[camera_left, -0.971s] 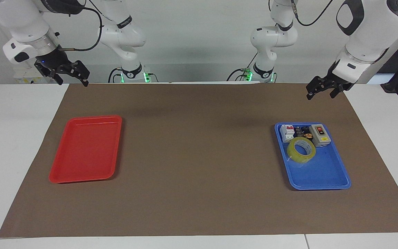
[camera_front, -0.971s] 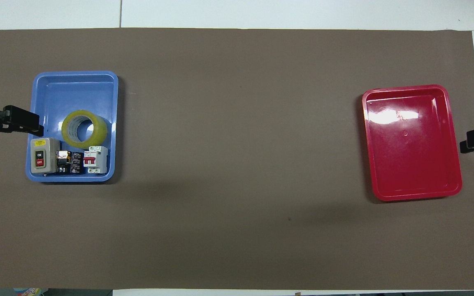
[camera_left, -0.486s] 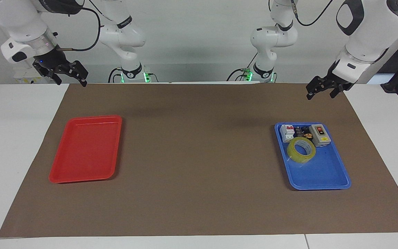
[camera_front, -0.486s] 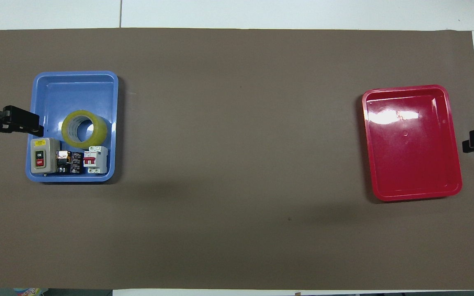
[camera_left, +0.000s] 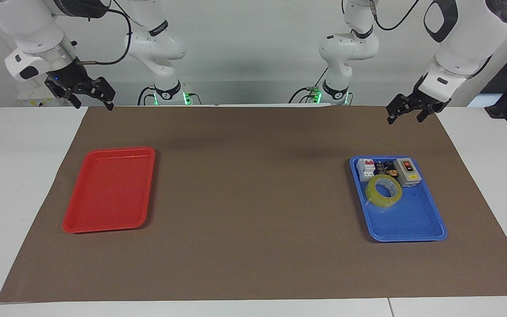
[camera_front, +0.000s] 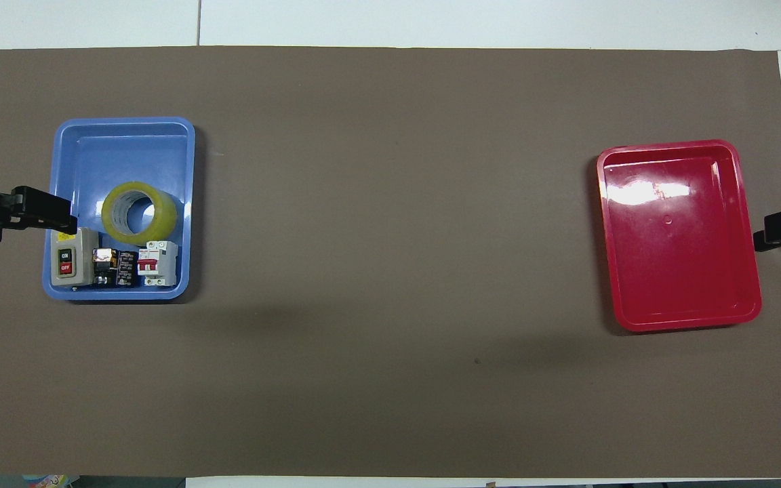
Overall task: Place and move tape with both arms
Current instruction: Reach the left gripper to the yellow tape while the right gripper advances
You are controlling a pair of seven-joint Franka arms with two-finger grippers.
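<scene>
You are at the very start, with the left gripper [camera_left: 405, 115] spread wide and empty, raised over the mat above the blue tray [camera_left: 416, 222] where the tape [camera_left: 383, 190] lies flat below it, while the right gripper [camera_left: 90, 97] waits spread, so next lower the left onto the roll.

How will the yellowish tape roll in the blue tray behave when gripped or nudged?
The yellowish translucent packing tape roll is a wide ring, so it probably stays stiff when gripped. It lies flat in the blue plastic tray, so a nudge may slide it. Its glossy film looks somewhat slippery.
</scene>
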